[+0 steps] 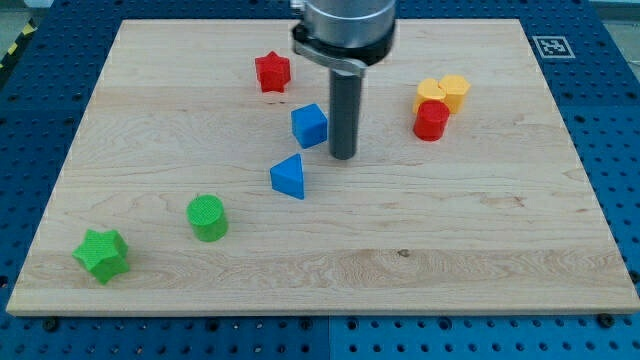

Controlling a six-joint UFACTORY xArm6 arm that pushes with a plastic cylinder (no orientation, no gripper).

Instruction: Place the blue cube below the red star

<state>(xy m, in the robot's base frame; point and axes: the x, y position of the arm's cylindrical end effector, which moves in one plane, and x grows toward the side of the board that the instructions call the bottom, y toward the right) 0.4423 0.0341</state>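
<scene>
The blue cube (310, 125) lies on the wooden board near the view's centre top. The red star (272, 72) lies above it and to its left, a short gap away. My tip (343, 156) stands just right of the blue cube and slightly lower, close to its right side; I cannot tell if it touches. The rod rises from there to the arm's grey body at the view's top.
A blue triangular block (289, 177) lies below the cube. A green cylinder (208, 217) and a green star (102, 254) lie at the lower left. A red cylinder (431, 120) and two yellow blocks (443, 93) cluster at the upper right. Wooden board (480, 250).
</scene>
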